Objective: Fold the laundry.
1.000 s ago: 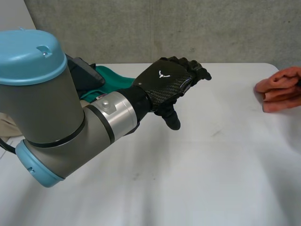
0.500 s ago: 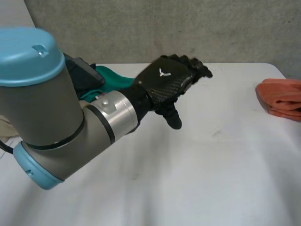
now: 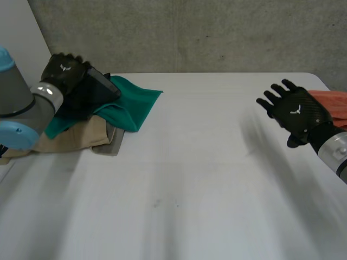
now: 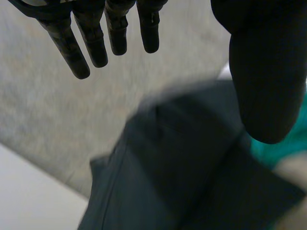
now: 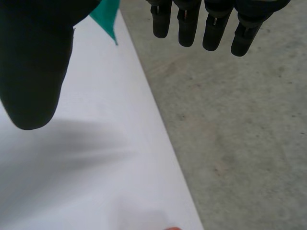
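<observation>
Teal and charcoal above, beige and grey beneath: looking down at the laundry pile (image 3: 103, 116) heaped at the far left of the white table (image 3: 190, 179). Holding the left hand (image 3: 65, 73) over the back of that pile, right by the dark cloth (image 3: 96, 89), with the fingers (image 4: 93, 38) straight and side by side and the thumb (image 4: 264, 72) standing well apart from them, gripping nothing. Seeing, along that palm, the dark cloth spread out below, with a sliver of the teal cloth (image 3: 133, 103) and a bit of the beige cloth (image 3: 73, 138) past the thumb. Not managing to tell touching from hovering there. Noting the teal cloth draped forward over the beige cloth, one corner pointing toward the table's middle, and the grey cloth (image 3: 111, 143) peeking out from under the beige at the near edge of the heap. Holding the right hand (image 3: 295, 114) over the right side of the table, well apart from the pile, back of the hand toward me, fingers (image 5: 189, 26) spread and straight, thumb (image 5: 33, 62) off to one side, grasping nothing. Seeing white table below that palm and the concrete wall (image 3: 190, 35) beyond its fingertips. Spotting an orange cloth (image 3: 333, 103) just behind the right hand at the table's right edge, partly hidden by it.
</observation>
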You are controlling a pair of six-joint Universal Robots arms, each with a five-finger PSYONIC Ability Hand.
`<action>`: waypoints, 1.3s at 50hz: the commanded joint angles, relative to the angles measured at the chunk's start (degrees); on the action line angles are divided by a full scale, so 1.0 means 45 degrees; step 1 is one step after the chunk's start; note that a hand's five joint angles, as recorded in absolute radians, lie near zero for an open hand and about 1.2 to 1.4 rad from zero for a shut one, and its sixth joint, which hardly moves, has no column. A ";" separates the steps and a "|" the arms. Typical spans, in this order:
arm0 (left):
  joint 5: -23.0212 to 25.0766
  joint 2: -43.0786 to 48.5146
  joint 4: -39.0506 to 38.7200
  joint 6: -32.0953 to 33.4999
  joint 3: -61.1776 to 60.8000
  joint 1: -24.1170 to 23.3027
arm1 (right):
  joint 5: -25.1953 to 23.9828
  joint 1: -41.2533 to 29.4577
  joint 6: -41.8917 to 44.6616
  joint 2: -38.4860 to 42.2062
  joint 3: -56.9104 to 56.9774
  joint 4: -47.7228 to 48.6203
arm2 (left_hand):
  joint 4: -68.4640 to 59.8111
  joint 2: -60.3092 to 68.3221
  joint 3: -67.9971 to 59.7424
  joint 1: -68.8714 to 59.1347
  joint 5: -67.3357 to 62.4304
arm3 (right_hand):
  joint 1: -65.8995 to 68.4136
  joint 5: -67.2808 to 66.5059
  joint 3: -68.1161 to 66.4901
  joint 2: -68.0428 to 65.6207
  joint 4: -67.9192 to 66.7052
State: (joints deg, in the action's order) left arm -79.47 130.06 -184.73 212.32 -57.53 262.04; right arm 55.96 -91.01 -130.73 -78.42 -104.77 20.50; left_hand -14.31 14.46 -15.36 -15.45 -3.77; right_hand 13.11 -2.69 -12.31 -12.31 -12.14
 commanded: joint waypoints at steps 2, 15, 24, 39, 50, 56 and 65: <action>0.0433 0.2111 -0.1076 0.0493 0.1162 0.0792 | 0.0122 0.0146 -0.0128 0.0102 -0.0097 -0.0435 | -0.5167 0.5133 -0.4933 -0.4912 -0.5286 | -0.0691 0.0597 0.0512 0.0514 0.0476; 0.0297 0.1120 -0.2465 -0.0697 0.1223 -0.0573 | 0.1020 0.0224 -0.0147 -0.0073 0.0039 -0.0415 | -1.4599 1.4565 -1.4365 -1.4343 -1.4717 | -0.0691 0.0597 0.0512 0.0514 0.0476; 0.0648 -0.2943 -0.3480 -0.4406 -0.1158 -0.3561 | 0.2173 0.0264 -0.2468 -0.1440 0.0917 -0.0396 | -1.4599 1.4565 -1.4365 -1.4343 -1.4717 | -0.0691 0.0597 0.0512 0.0514 0.0476; 0.2914 -0.0836 -0.2564 -0.5213 -0.2782 -0.7255 | 0.2173 0.0342 -0.4717 -0.1792 0.1367 -0.0786 | -0.0500 0.0466 -0.0266 -0.0245 -0.0619 | -0.0691 0.0597 0.0512 0.0514 0.0476; 0.0826 -0.3451 -0.1918 -0.4156 -0.3619 -0.6846 | 0.2017 0.0264 -0.4718 -0.1753 0.1699 -0.2248 | 0.0957 -0.0990 0.1191 0.1212 0.0838 | -0.0691 0.0597 0.0512 0.0514 0.0476; -0.0364 -0.4799 -0.1256 -0.4000 -0.5395 -0.5753 | 0.1763 0.0186 -0.4581 -0.1616 0.2187 -0.6167 | 0.0686 -0.0720 0.0920 0.0942 0.0568 | -0.0691 0.0597 0.0512 0.0514 0.0476; -0.0582 -0.3495 -0.0824 -0.3473 -0.6532 -0.4833 | 0.1724 -0.0166 -0.3487 -0.1129 0.1154 -0.7272 | 0.0162 -0.0195 0.0395 0.0417 0.0043 | -0.0598 0.0504 0.0419 0.0421 0.0382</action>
State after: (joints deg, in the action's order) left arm -82.01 108.90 -189.06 194.90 -84.61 238.11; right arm 63.84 -90.64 -149.35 -85.09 -95.84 -12.20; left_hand -11.60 11.85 -12.25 -11.08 -2.71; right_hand 13.11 -2.69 -12.31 -12.31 -12.14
